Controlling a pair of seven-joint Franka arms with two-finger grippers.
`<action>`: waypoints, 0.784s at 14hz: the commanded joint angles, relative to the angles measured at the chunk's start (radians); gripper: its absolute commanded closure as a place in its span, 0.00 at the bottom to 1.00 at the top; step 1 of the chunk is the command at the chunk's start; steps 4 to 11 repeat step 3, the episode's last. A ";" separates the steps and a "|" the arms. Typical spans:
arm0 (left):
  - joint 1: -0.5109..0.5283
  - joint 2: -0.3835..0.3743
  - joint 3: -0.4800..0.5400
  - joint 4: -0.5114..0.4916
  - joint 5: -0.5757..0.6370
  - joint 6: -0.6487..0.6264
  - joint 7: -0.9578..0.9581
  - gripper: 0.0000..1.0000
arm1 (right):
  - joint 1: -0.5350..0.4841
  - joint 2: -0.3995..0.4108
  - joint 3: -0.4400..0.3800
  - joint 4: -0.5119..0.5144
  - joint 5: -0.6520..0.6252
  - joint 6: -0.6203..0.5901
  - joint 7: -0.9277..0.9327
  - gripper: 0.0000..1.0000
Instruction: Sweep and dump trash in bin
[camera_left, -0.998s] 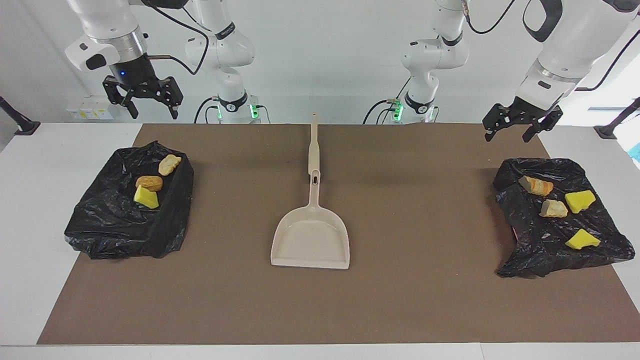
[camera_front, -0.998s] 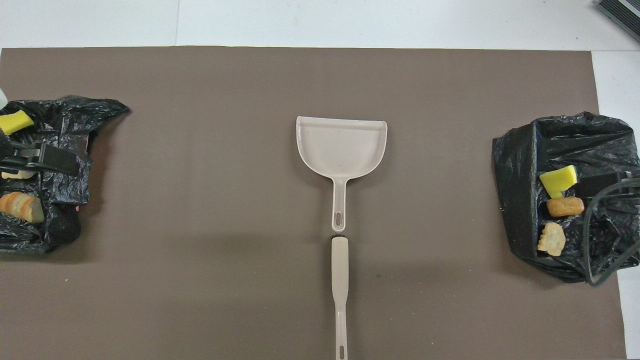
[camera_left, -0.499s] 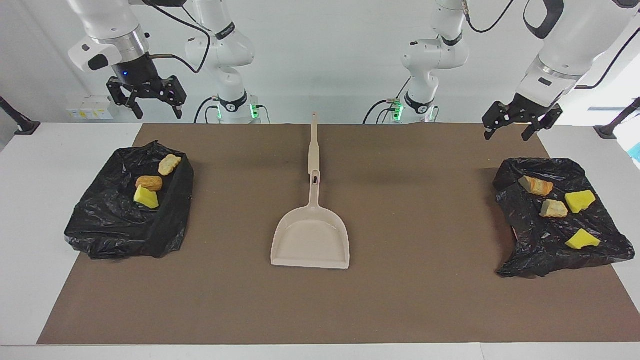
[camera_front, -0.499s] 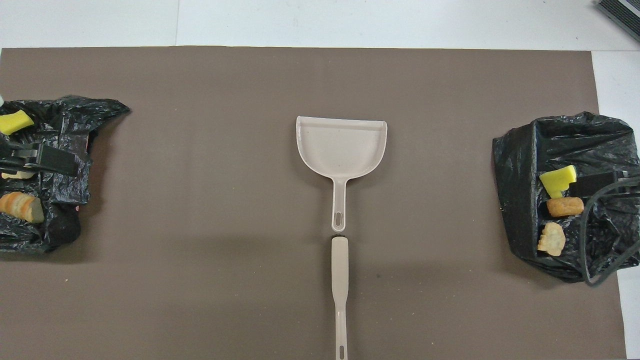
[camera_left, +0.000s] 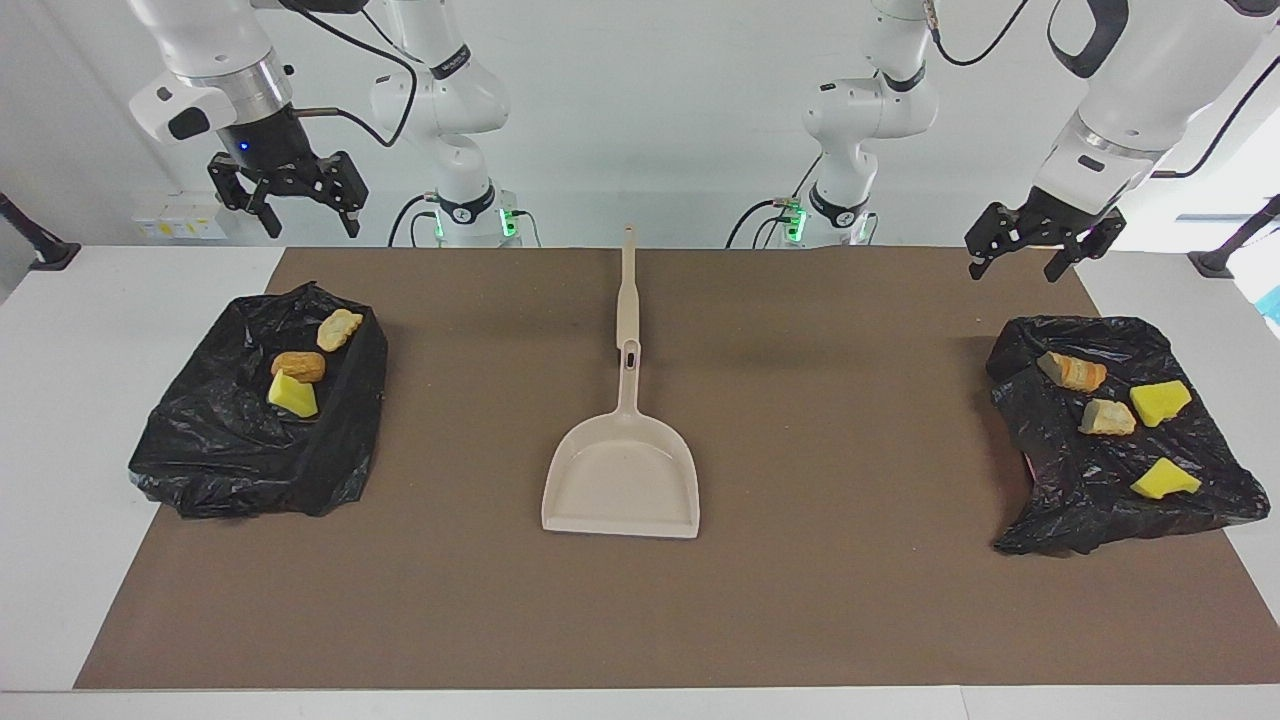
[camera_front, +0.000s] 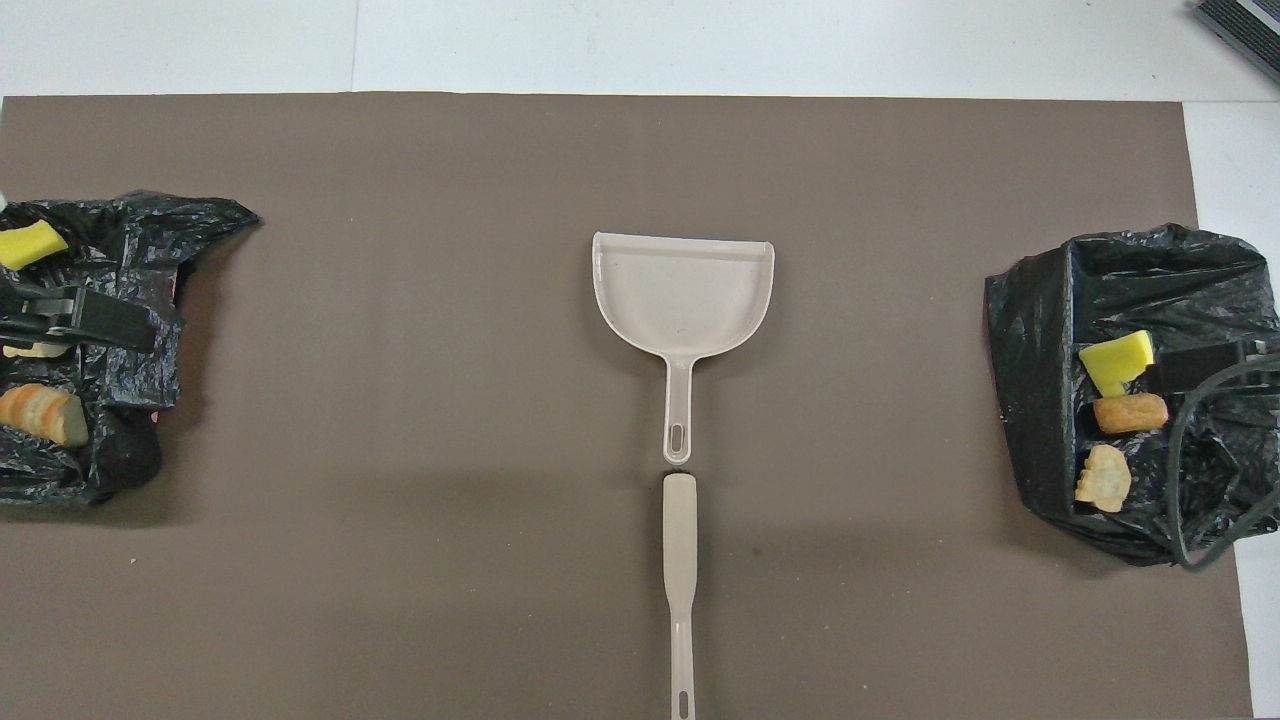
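- The table (camera_left: 60, 420) is white and carries a large brown mat (camera_left: 850, 600) across its middle.
- Two black bin bags rest on the mat. The one at the right arm's end (camera_left: 230, 450) lines a box-like bin. The one at the left arm's end (camera_left: 1080, 500) lies flatter and more crumpled.
- A beige dustpan (camera_left: 620, 480) sits at the mat's centre, empty, its handle pointing toward the robots.
- A beige brush handle (camera_left: 627, 290) lies in line with the dustpan's handle, nearer to the robots, its end almost touching the dustpan's handle.
- The right tool (camera_left: 288, 205) hangs in the air above the bin bag at its own end. Its fingers are spread apart and hold nothing.
- The left tool (camera_left: 1022, 258) hangs at its own end, high above the other bag. It too is released and empty.
- The trash is all on the bags. Three pieces lie in the bag at the right arm's end: a tan bread lump (camera_left: 339, 329), a brown bread lump (camera_left: 298, 366) and a yellow sponge chunk (camera_left: 291, 396), close together in a row.
- Four pieces lie on the bag at the left arm's end: a crusty bread piece (camera_left: 1073, 372), a pale bread lump (camera_left: 1106, 417), and two yellow sponge chunks (camera_left: 1160, 401) (camera_left: 1164, 480).
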 joint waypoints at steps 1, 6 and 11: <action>-0.002 -0.025 0.007 -0.027 -0.013 0.005 0.016 0.00 | -0.010 0.001 0.008 0.012 0.008 -0.016 0.011 0.00; -0.004 -0.026 0.009 -0.027 -0.011 0.004 0.014 0.00 | -0.010 0.001 0.006 0.011 0.008 -0.014 0.012 0.00; -0.004 -0.026 0.009 -0.027 -0.011 0.004 0.014 0.00 | -0.010 0.001 0.006 0.011 0.008 -0.014 0.012 0.00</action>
